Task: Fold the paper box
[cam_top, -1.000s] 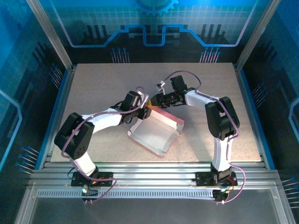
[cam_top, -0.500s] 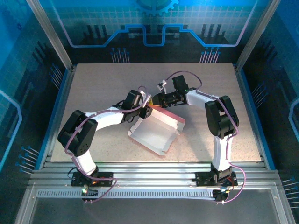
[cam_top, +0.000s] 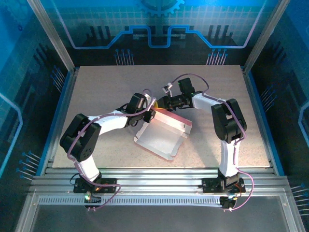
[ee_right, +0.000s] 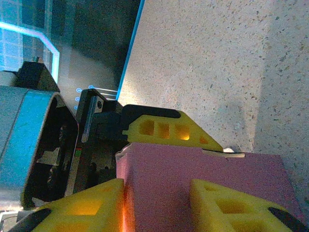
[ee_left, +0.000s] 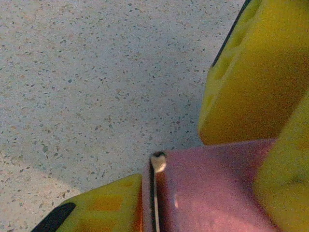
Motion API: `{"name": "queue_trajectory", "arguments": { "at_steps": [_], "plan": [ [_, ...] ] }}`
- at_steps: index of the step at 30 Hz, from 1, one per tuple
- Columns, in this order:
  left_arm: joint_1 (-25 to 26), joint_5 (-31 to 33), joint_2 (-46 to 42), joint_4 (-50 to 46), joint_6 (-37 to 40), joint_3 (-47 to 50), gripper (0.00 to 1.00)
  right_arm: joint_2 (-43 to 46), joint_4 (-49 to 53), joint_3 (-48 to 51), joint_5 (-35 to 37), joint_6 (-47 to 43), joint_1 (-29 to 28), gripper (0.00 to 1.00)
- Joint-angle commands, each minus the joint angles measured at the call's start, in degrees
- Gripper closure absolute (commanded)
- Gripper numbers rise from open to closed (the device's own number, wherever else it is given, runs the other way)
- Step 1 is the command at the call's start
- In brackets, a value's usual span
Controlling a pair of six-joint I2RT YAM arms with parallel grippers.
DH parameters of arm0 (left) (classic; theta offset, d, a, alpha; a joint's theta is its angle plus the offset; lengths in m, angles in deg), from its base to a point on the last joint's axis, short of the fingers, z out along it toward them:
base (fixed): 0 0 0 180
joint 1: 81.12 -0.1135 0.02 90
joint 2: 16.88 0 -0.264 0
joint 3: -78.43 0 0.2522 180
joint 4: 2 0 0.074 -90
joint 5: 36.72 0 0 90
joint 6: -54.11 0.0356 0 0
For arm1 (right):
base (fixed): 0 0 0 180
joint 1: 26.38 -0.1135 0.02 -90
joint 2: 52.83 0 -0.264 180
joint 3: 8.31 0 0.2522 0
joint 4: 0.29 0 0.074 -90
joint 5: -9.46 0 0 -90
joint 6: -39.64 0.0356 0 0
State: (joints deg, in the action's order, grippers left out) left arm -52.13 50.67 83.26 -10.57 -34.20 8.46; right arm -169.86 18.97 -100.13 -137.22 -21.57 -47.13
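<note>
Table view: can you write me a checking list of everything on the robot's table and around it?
Surface: speckled beige table, flat.
Job's things: pink box, whitish inside facing up, side walls raised, partly folded.
Clutter: nothing seen.
Grippers: left gripper and right gripper meet at the box's far-left corner; pink card sits between each one's yellow fingers, but whether they pinch it cannot be told.
Cables: purple cables run along both arms, off the box.
Surroundings: blue-lit walls on three sides, metal rails at the near edge.
</note>
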Motion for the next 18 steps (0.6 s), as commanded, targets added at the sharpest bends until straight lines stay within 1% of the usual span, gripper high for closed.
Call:
{"name": "queue_trajectory", "arguments": {
  "at_steps": [1,4,9,12,18],
  "plan": [
    [0.0,-1.73,0.14,-0.94,0.5,-1.28,0.79,-1.88,2.24,0.72,-0.29,0.45,0.27,0.61],
    [-0.01,-1.04,0.39,-1.29,0.34,-1.36,0.79,-1.88,1.48,1.2,-0.29,1.14,0.27,0.61],
    [0.17,2.18,0.84,-1.93,-0.64,-1.89,0.8,-1.53,-0.02,2.2,-0.14,2.14,0.19,0.61],
    [0.97,6.37,1.0,-2.54,-0.42,-2.24,0.83,-1.49,-0.75,2.64,-0.1,2.82,0.1,0.62],
    [2.18,12.44,1.28,-2.46,-0.37,-2.07,0.87,-1.44,-2.16,3.27,-0.05,3.89,-0.03,0.63]
  ]
}}
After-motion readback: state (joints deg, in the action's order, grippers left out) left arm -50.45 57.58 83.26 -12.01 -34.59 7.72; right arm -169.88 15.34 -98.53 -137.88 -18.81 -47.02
